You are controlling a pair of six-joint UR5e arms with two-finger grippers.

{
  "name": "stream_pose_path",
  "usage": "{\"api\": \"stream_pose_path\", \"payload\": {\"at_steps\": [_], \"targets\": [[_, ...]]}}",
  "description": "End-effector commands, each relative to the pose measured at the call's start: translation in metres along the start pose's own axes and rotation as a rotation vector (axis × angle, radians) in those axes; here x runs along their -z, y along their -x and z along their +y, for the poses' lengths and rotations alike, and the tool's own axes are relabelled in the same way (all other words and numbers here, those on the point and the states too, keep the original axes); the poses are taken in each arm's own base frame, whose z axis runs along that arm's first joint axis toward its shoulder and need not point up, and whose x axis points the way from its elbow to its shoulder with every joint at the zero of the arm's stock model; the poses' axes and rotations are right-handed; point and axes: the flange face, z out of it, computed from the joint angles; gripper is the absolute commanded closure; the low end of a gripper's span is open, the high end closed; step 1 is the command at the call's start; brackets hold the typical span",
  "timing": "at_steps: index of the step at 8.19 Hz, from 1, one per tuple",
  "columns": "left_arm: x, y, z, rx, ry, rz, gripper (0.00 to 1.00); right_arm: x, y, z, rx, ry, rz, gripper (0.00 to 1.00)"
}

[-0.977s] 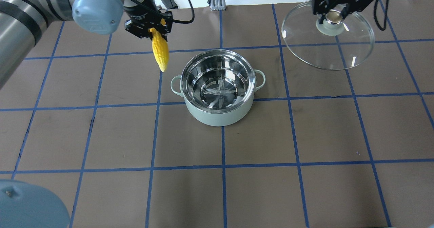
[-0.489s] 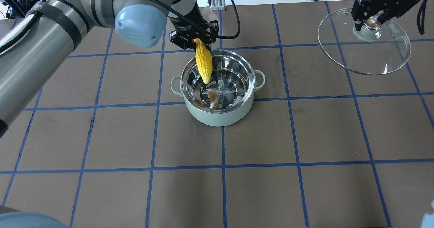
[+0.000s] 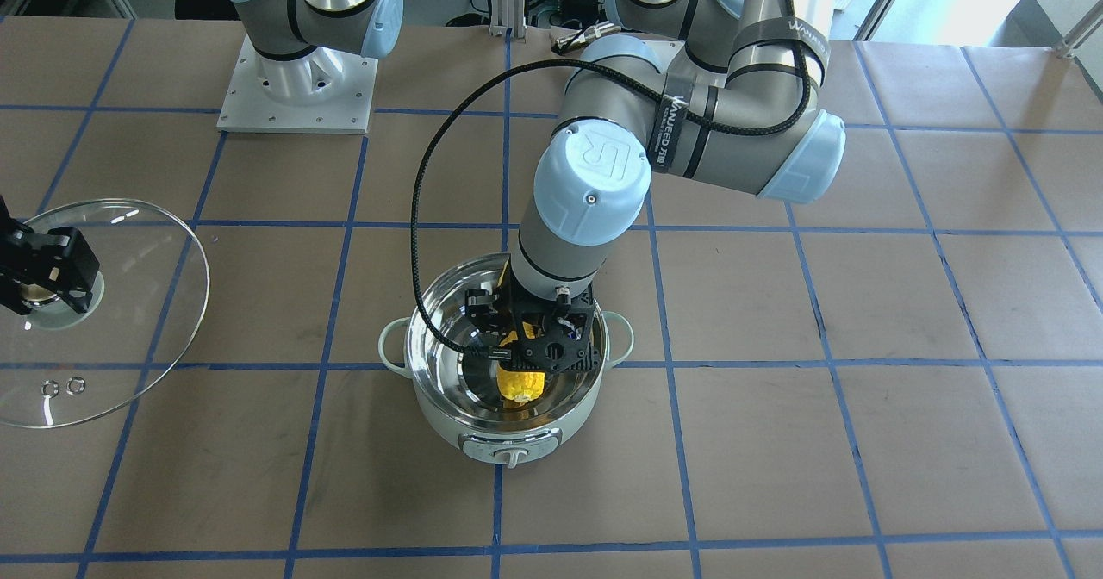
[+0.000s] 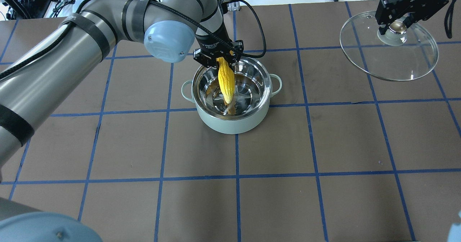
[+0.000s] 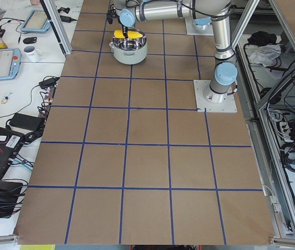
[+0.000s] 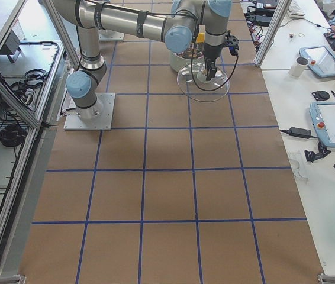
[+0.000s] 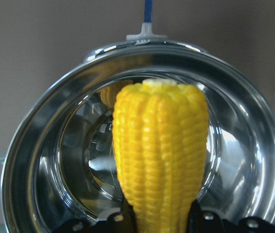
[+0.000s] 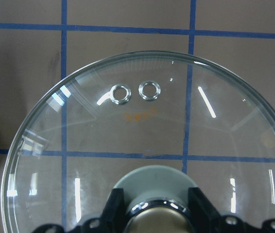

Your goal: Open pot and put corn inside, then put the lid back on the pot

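Note:
The mint-green pot (image 4: 230, 125) stands open at mid-table, its steel inside bare. My left gripper (image 4: 218, 58) is shut on the middle of the yellow corn (image 4: 226, 81) and holds it about level, over the pot's opening. The left wrist view shows the corn (image 7: 159, 160) over the pot's rim (image 7: 40, 145). My right gripper (image 4: 396, 22) is shut on the knob of the glass lid (image 4: 389, 62) and holds it above the table, far right of the pot. The lid (image 8: 142, 136) fills the right wrist view.
The table is brown paper with blue tape lines (image 4: 237, 177). The pot's control knob (image 3: 508, 457) faces away from me. The left arm's black cable (image 3: 422, 217) loops above the pot. Both arm bases (image 3: 297, 96) sit at my table edge.
My left arm has carried the corn from left of the pot to over it and lowered it toward the opening. My right arm has moved the lid further right.

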Motion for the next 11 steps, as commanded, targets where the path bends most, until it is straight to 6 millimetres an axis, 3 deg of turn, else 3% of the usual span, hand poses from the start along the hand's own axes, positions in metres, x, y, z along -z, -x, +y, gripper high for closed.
{"api": "stream_pose_path", "payload": {"at_steps": [1, 4, 5, 6, 9, 11], "targets": [[-0.045, 0.002, -0.009, 0.004, 0.062, -0.022, 1.0, -0.001, 0.0, 0.001, -0.001, 0.011, -0.001, 0.8], [-0.068, 0.004, -0.013, 0.013, 0.094, -0.034, 1.0, 0.002, 0.001, 0.004, -0.003, 0.015, -0.002, 0.83], [-0.071, 0.005, -0.015, 0.014, 0.098, -0.036, 0.86, 0.002, 0.001, 0.004, -0.004, 0.014, -0.002, 0.83], [-0.07, 0.004, -0.016, 0.016, 0.087, -0.031, 0.03, 0.003, 0.002, 0.004, -0.006, 0.013, -0.005, 0.83], [-0.033, 0.002, -0.007, 0.022, 0.051, -0.022, 0.0, 0.004, 0.004, 0.005, -0.01, 0.013, -0.004, 0.83], [-0.003, 0.012, 0.007, 0.027, 0.094, -0.04, 0.0, 0.007, 0.008, 0.005, -0.007, 0.007, -0.002, 0.83]]}}
